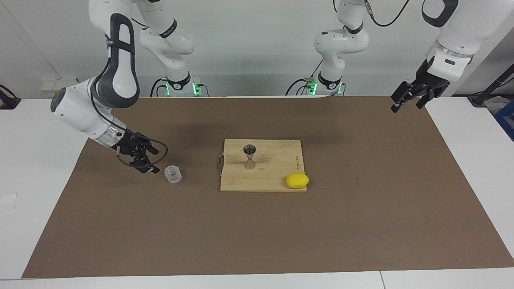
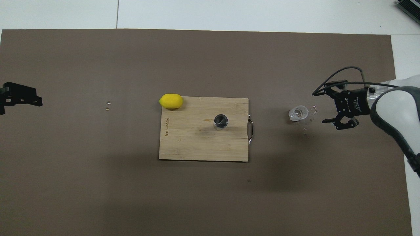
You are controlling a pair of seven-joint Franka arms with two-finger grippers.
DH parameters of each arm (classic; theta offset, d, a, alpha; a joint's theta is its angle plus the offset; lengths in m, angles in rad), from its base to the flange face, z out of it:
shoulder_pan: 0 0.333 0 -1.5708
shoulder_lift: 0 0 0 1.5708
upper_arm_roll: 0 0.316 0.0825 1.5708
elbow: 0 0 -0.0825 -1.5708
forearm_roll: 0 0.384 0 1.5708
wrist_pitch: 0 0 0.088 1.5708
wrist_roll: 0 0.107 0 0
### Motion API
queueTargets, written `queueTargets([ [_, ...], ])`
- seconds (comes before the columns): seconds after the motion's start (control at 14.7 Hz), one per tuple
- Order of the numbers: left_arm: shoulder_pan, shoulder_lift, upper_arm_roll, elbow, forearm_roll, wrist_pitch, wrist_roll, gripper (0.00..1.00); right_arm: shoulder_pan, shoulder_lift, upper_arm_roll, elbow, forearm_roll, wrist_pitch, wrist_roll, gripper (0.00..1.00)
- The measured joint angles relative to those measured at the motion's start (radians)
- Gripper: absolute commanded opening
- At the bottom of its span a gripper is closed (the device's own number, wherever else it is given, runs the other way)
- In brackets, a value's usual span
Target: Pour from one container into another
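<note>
The glass (image 1: pixel 173 174) stands upright on the brown mat (image 1: pixel 361 224) toward the right arm's end of the worktop, well apart from the cutting board (image 1: pixel 277 176) and level with it. The right gripper (image 1: pixel 150 161) hangs just beside the glass, on the side away from the board, raised a little above the mat with its jaws released — the glass sits clear of them, untouched. A looped black cable (image 2: pixel 338 73) arches over that gripper's wrist. A few small clear droplets (image 2: pixel 310 116) speckle the mat between glass and gripper.

The metal jigger (image 1: pixel 249 157) stands upright on the board, about midway between the board's long edges and closer to the handle end. The board's metal handle (image 1: pixel 219 164) faces the glass, with only bare mat between the two. A lemon (image 1: pixel 297 181) rests at the board's corner farthest from the robots, toward the left arm's end, partly overhanging the edge.

Two tiny pale specks (image 2: pixel 107 106) lie on the mat between the lemon and the left arm's end. The left gripper (image 1: pixel 409 98) waits up over the mat's edge at that end — jaws spread wide, holding nothing, well away from everything on the board.
</note>
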Motion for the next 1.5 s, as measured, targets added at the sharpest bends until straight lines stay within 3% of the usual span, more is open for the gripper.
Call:
queueTargets([
  [0.54,0.000,0.000,0.000,0.000,0.000,0.007,0.000,1.00,0.164,-0.017,0.008,-0.009,-0.386,0.006,-0.298,0.99],
  [0.82,0.000,0.000,-0.001,0.000,0.000,0.008,0.001,1.00,0.221,-0.020,0.010,0.018,-0.462,0.010,-0.430,1.00],
  [1.09,0.000,0.000,-0.001,0.000,0.000,0.008,0.001,1.00,0.235,-0.037,0.011,0.120,-0.484,-0.067,-0.451,1.00],
  [1.5,0.000,0.000,-0.003,0.000,0.000,0.008,0.001,1.00,0.235,-0.057,0.011,0.359,-0.524,-0.335,-0.451,1.00],
])
